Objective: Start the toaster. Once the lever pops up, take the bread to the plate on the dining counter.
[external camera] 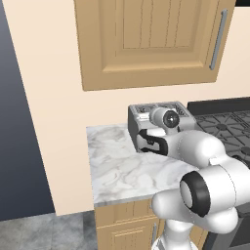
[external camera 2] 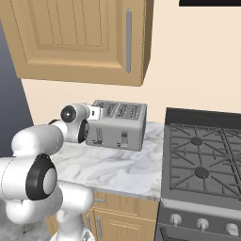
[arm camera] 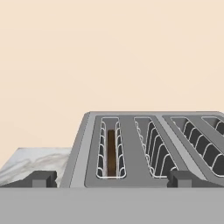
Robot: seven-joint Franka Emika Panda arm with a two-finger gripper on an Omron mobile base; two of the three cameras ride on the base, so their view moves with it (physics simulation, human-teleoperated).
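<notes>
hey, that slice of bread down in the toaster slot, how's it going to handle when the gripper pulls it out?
The bread looks thin and small beside the toaster, so it is probably light. It stands on edge between the slot's wire guides, so it may snag unless lifted straight. Once out, a slice that narrow would likely tip flat if set down on edge.
</notes>
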